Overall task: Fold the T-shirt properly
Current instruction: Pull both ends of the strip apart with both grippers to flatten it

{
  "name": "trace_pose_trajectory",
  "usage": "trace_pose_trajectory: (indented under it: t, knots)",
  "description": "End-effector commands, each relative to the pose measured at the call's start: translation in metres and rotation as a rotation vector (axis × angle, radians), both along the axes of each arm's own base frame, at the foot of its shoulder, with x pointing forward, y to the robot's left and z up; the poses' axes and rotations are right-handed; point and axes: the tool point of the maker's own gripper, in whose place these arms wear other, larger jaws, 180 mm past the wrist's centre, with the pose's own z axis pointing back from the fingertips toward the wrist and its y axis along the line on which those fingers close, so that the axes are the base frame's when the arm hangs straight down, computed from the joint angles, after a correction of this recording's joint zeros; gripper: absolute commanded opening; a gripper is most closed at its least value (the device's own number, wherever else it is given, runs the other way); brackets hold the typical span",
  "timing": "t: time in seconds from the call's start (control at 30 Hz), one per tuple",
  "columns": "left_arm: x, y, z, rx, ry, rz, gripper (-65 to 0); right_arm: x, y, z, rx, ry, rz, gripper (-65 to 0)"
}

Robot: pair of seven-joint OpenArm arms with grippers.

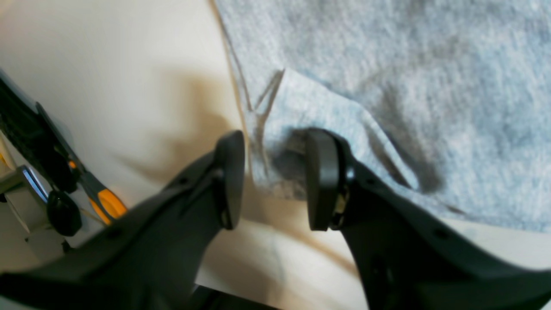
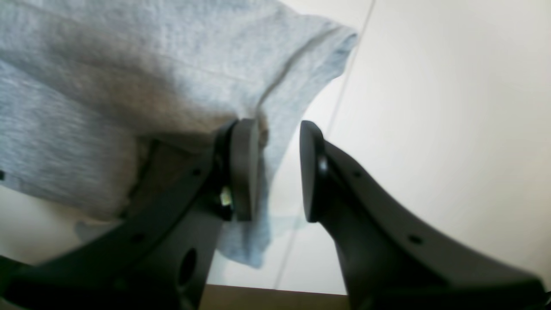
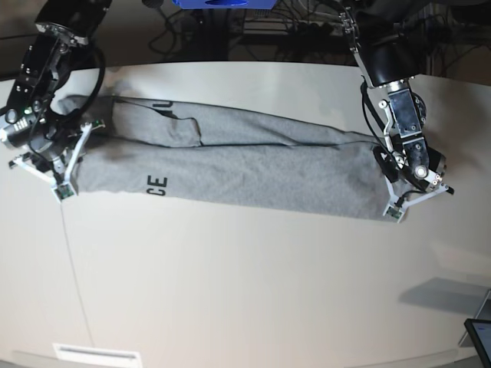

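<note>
The heather-grey T-shirt (image 3: 253, 172) lies across the white table (image 3: 245, 291) as a long band folded lengthwise, with black letters showing near its left end. My left gripper (image 3: 393, 208) stands at the band's right end. In the left wrist view its jaws are apart, and a corner of the T-shirt (image 1: 387, 77) lies below the left gripper (image 1: 275, 183). My right gripper (image 3: 64, 186) is at the band's left end. In the right wrist view the right gripper (image 2: 277, 172) is open, with a fold of the T-shirt (image 2: 129, 77) below one finger (image 2: 246, 168).
An orange-handled tool (image 1: 105, 202) and dark hardware lie off the table edge in the left wrist view. Cables and a blue box (image 3: 222, 4) sit behind the table. A dark screen corner (image 3: 481, 337) shows at the front right. A seam (image 3: 73, 268) runs down the tabletop.
</note>
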Motion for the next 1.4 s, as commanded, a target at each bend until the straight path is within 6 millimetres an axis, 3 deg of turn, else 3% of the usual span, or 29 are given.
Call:
trace_pose_trajectory:
  t: [0.0,0.17,0.5,0.7,0.8,0.9,1.07,1.23,1.37]
  knots:
    - [0.009,0.007,0.016,0.027,-0.042,0.004,-41.3,0.001,0.002,0.002,0.007,-0.016,0.005,-49.0]
    - [0.009,0.007,0.016,0.027,-0.042,0.004,-41.3,-0.019,0.019,-0.021,0.063,0.056,0.003,-49.0]
    - [0.011,0.008,0.019,0.03,-0.051,0.007,-41.3,-0.03,0.01,-0.021,0.033,0.07,-0.001,-49.0]
    - [0.013,0.016,0.063,0.042,-0.205,0.044,-41.0,-0.013,0.011,-0.005,0.005,0.017,0.036,-48.8]
    - [0.005,0.017,0.069,0.003,-0.253,0.062,-38.6,-0.008,0.025,-0.005,-0.004,0.017,0.103,-40.5]
    - [-0.008,0.019,0.063,-0.01,-0.248,0.071,-35.1,-0.005,0.039,-0.005,-0.004,0.017,0.161,-32.5]
    - [-0.019,0.011,0.048,-0.035,-0.216,0.069,-35.1,0.0,0.051,-0.004,0.007,0.008,0.194,-32.6]
    - [-0.015,0.005,0.044,-0.047,-0.226,0.046,-35.3,0.0,0.071,-0.007,0.043,0.012,0.223,-32.6]
    - [-0.02,0.004,0.026,-0.063,-0.17,0.062,-35.3,-0.002,0.072,-0.009,0.048,0.019,0.221,-32.6]
